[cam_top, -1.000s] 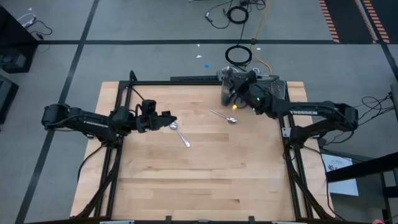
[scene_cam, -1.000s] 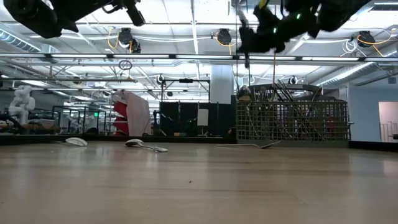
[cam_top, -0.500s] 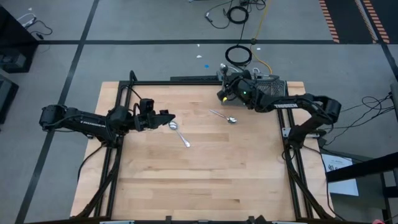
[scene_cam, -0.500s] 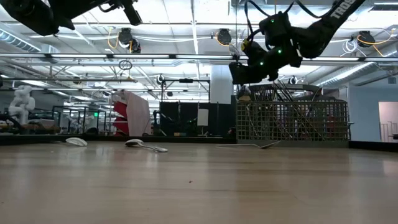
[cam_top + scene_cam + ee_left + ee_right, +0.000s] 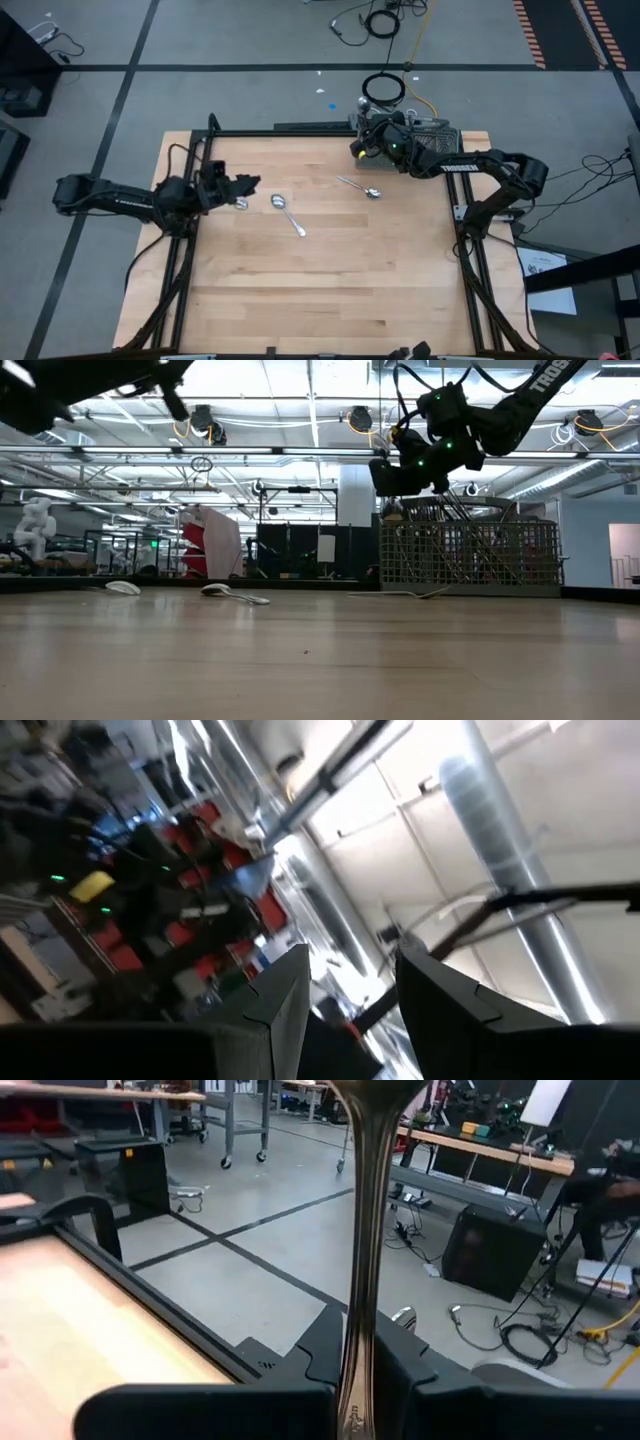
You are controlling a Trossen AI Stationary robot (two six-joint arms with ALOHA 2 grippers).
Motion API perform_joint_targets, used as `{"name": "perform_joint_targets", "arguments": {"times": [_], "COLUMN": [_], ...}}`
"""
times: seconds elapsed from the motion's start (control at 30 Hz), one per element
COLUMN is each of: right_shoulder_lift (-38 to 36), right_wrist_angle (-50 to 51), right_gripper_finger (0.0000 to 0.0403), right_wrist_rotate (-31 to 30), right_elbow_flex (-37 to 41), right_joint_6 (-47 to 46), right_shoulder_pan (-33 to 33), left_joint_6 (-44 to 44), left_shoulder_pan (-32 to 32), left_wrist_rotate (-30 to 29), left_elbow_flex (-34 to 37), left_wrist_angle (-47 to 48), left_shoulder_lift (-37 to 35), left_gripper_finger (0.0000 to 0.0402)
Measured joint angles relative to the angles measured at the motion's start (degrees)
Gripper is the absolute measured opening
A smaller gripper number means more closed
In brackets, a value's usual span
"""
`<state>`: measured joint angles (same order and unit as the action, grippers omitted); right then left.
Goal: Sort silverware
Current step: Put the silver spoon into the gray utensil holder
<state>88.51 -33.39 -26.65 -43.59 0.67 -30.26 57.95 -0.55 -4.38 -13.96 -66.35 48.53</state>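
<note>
— High view first: where's the silverware?
— Three spoons lie on the wooden surface [image 5: 300, 290], one spoon [image 5: 289, 214] left of middle, another spoon [image 5: 360, 187] nearer the mesh basket [image 5: 432, 133], a third by the left gripper. The left gripper [image 5: 247, 184] hovers by the left edge.
— Low view?
— The right gripper [image 5: 398, 478] hangs high beside the basket.
— Left wrist view?
— Its jaws stand apart, holding nothing.
— Right wrist view?
— Jaws clamped on a utensil handle [image 5: 366, 1230], pointing straight out.
</note>
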Motion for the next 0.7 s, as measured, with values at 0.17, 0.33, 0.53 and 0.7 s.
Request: {"name": "perform_joint_targets", "arguments": {"times": [0.17,0.33,0.53,0.7], "right_shoulder_lift": [0.0,0.0,0.0,-0.64], "right_wrist_angle": [0.14,0.19,0.25,0.53], "right_gripper_finger": [0.0027,0.006,0.0085,0.0094], "right_wrist_rotate": [-0.03,-0.18,-0.48,-0.46], "right_elbow_flex": [0.0,0.02,0.04,0.07], "right_joint_6": [-2.17,-4.83,-6.45,-8.83], "right_shoulder_pan": [0.0,0.0,0.0,0.0], "left_joint_6": [-0.35,-0.44,-0.75,-0.83], "left_shoulder_pan": [2.02,2.98,3.24,3.24], "left_wrist_rotate": [-6.17,-7.95,-7.95,-7.85], "left_elbow_flex": [4.34,5.66,5.73,5.73], "left_wrist_angle": [0.01,-0.02,-0.06,-0.07], "left_shoulder_lift": [-5.0,-6.91,-7.45,-7.47], "left_gripper_finger": [0.0155,0.0155,0.0155,0.0155]}}
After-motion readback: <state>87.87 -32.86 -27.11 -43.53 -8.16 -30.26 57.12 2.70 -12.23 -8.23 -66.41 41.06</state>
